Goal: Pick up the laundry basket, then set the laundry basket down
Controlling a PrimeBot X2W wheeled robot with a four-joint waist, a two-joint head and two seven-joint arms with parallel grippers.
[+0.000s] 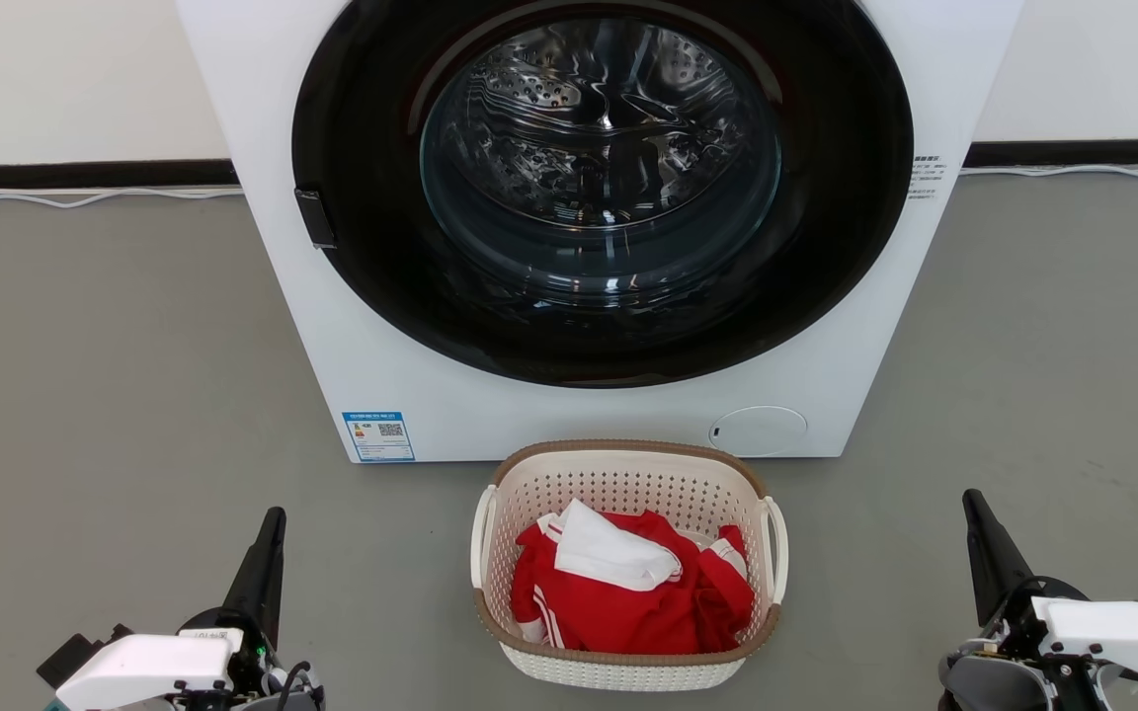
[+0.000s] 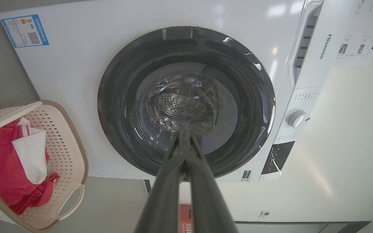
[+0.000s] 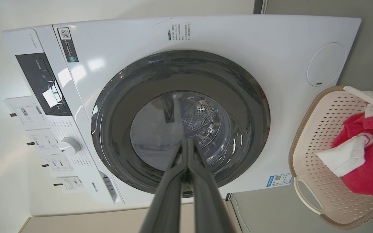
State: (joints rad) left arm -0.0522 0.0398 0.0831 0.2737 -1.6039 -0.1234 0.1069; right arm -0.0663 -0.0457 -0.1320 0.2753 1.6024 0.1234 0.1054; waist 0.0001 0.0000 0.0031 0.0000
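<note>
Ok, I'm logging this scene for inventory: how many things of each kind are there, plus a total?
White front-loading washing machine: 1
Cream perforated plastic laundry basket, brown rim: 1
Red white-striped garment bundle: 1
White cloth: 1
Dark long-fingered robot hands (left hand, right hand): 2
Total: 6

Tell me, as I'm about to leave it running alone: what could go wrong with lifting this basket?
1. Both jaws are shut and stand wide of the laundry basket; if one misses its thin loop handle, the lift could go lopsided and tip out the red and white clothes.
2. The basket sits close to the washer; swinging it forward might knock the front panel.
</note>
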